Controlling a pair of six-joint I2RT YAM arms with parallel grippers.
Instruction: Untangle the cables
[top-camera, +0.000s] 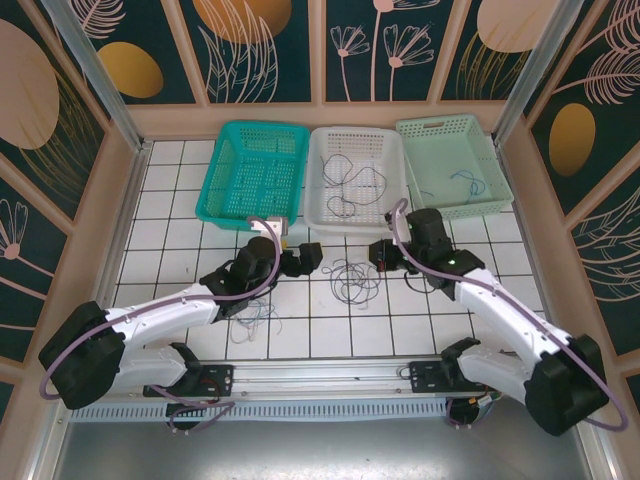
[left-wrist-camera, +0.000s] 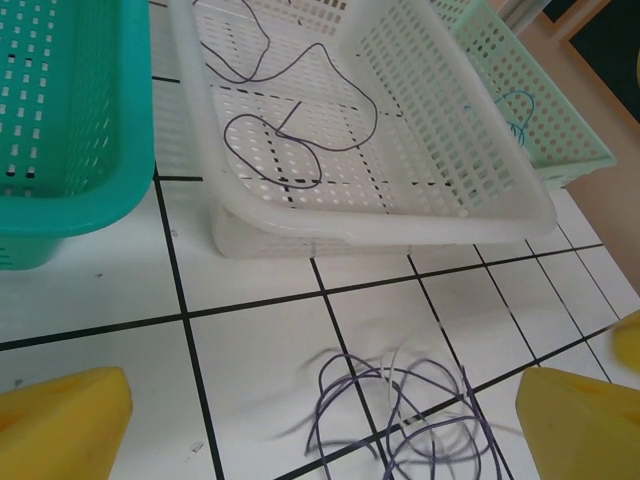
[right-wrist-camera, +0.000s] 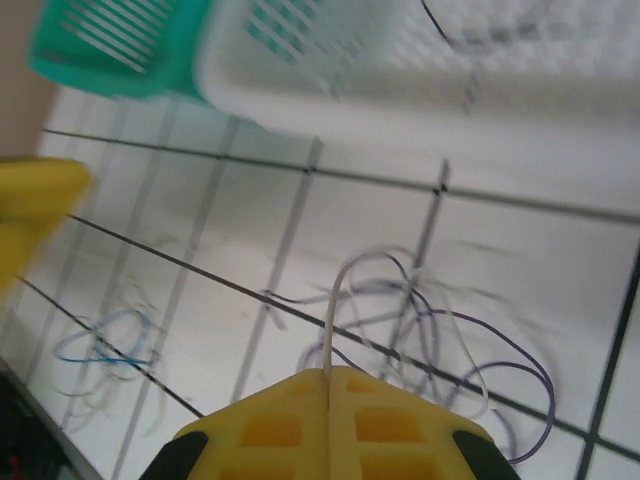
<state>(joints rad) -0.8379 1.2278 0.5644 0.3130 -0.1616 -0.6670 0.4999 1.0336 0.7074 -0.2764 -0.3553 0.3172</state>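
Observation:
A tangle of dark purple and pale white cables (top-camera: 352, 280) lies on the white tiles between my two grippers. My right gripper (top-camera: 381, 252) is just right of it, jaws pressed together on a pale white cable (right-wrist-camera: 331, 320) that arches up out of the tangle (right-wrist-camera: 440, 320). Its fingertips (right-wrist-camera: 330, 376) meet with that wire pinched between them. My left gripper (top-camera: 306, 257) stands open at the tangle's left. Its yellow fingers (left-wrist-camera: 60, 420) are spread wide, with the cable loops (left-wrist-camera: 410, 410) on the floor ahead and nothing between them.
A smaller loose pile of blue and grey cables (top-camera: 255, 318) lies near the left arm. Three baskets line the back: teal (top-camera: 245, 213), white (top-camera: 318, 200) with dark cables (left-wrist-camera: 280, 150) in it, and pale green (top-camera: 455, 208) with a blue cable (top-camera: 465, 180).

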